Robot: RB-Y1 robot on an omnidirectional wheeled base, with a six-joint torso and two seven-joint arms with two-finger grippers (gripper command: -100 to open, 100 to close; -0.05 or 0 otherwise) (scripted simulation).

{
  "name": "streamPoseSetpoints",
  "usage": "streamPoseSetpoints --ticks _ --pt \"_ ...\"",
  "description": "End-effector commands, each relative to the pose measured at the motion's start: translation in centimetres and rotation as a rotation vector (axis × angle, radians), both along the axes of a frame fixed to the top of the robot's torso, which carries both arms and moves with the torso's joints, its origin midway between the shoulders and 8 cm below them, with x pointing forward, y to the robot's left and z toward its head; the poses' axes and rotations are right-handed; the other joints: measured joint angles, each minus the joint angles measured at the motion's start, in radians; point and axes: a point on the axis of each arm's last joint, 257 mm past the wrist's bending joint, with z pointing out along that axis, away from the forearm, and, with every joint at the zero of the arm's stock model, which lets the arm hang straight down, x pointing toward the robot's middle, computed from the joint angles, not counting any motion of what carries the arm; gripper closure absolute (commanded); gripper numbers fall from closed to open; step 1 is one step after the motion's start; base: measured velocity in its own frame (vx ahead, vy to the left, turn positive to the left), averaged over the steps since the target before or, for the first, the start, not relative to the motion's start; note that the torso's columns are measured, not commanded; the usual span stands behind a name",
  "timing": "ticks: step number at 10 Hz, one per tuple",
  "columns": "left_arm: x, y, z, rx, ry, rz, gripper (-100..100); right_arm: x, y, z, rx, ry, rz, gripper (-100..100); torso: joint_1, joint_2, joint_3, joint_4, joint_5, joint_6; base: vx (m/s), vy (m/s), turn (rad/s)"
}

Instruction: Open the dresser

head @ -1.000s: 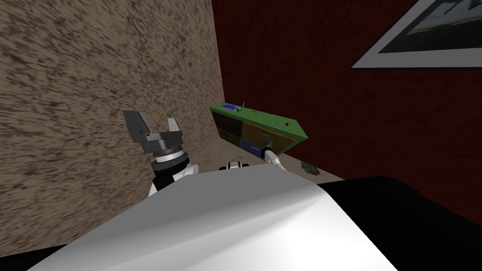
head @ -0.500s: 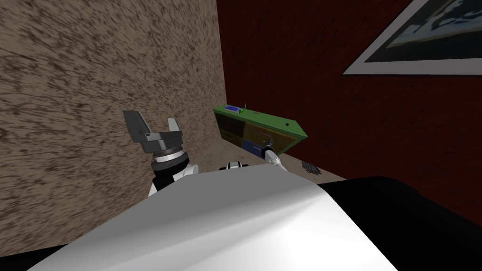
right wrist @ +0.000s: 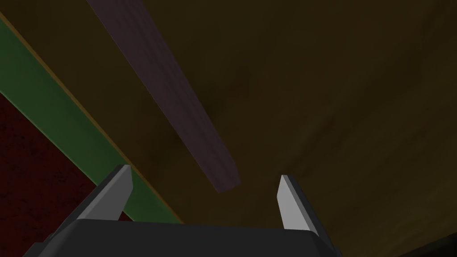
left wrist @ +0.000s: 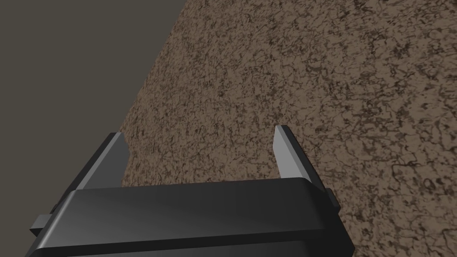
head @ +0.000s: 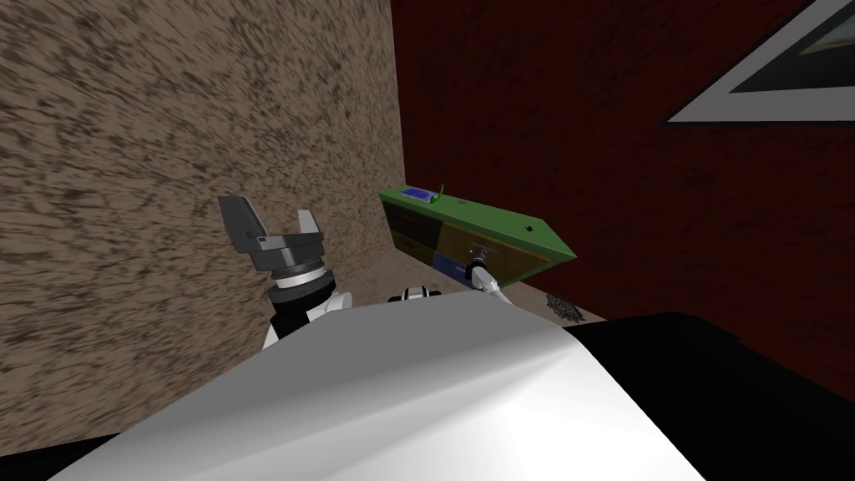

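The right hand (right wrist: 203, 172) is spread wide, its two thin grey blades holding nothing. Between them, just ahead of the tips, is the end of a long, dull purple bar handle (right wrist: 178, 93). The bar lies on a flat, dark ochre drawer front (right wrist: 334, 111). Whether the blades already touch the bar cannot be told.

The drawer front belongs to the long, low, green-topped dresser (head: 493, 219), which stands against the dark red wall (head: 634, 217). In the head view, the right hand (head: 478, 253) is up against the dresser's face. A green frame strip (right wrist: 67, 120) runs just beside one blade.

Only the bar's tip sits in the gap, so a grip taken here would probably slip or twist. It would be better to slide the hand along the bar towards its middle. From there it can push in until both blades straddle the bar, close firmly, and pull straight out from the drawer face, keeping clear of the green strip.

The left hand (head: 273, 209), also wide and empty, is raised well apart from the dresser.
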Motion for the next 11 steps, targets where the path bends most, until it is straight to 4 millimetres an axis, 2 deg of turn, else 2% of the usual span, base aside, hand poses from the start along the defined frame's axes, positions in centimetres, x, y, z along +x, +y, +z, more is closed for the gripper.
streamPoseSetpoints --ticks 1,2,3,6,9,10,11 --pt "0.00 0.00 0.00 0.000 0.000 0.000 0 -0.21 -0.38 0.22 -0.019 0.003 -0.007 -100 -0.001 0.000 0.000 0.000 0.000 0.000 0.090 0.031 0.006" --pt "0.00 0.00 0.00 0.000 0.000 0.000 0 -0.22 -0.42 0.28 -0.022 0.003 -0.008 -100 -0.004 0.004 0.002 0.001 -0.001 0.000 0.020 0.008 0.002" --pt "0.01 0.00 0.00 0.000 0.000 0.000 0 -0.20 -0.40 0.29 -0.021 0.003 -0.008 100 -0.004 0.006 0.004 0.002 -0.001 0.000 0.010 0.003 0.001" --pt "0.01 -0.01 0.01 0.000 0.000 0.000 0 -0.08 -0.21 0.61 -0.024 0.006 0.006 100 0.004 0.003 0.002 0.001 0.001 0.000 -0.099 0.108 -0.044" --pt "0.01 -0.01 0.01 0.000 0.000 0.000 0 -0.03 -0.07 0.75 -0.025 0.006 0.011 100 -0.001 0.001 0.000 0.000 0.000 0.000 -0.140 0.116 -0.035" --pt "0.01 0.00 0.01 0.000 0.000 0.000 0 -0.13 -0.09 0.67 -0.028 0.006 0.006 -100 -0.006 -0.005 -0.003 -0.001 -0.002 0.000 0.049 -0.041 0.035" --pt "0.01 0.00 0.00 0.000 0.000 0.000 0 -0.15 -0.10 0.65 -0.029 0.005 0.005 -100 -0.010 -0.012 -0.007 -0.003 -0.003 0.000 0.114 -0.094 0.031"
